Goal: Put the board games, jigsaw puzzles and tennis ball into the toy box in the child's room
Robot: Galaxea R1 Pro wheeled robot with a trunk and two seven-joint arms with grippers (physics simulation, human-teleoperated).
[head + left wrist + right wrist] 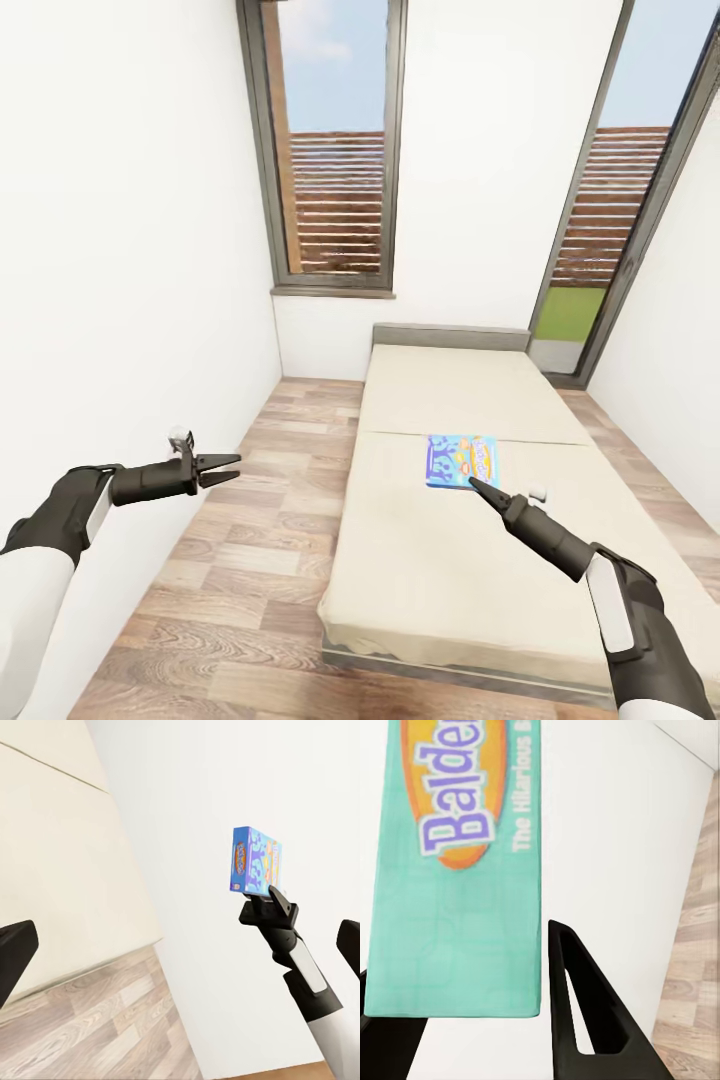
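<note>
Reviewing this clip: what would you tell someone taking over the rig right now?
Left hand: open, empty, out over the floor beside the bed.
Right hand: fingers either side of the blue board game's near edge, holding it.
The game is held up above the bed.
Done: nothing seen in the toy box yet.
Left: carry this game to the toy box, then the other toys.

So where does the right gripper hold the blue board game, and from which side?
It holds the blue board game at its near short edge, from the robot's side. The game is off the bed, with that edge between the right gripper's fingers. The box is thin, so the jaws can close across its thickness there.
</note>
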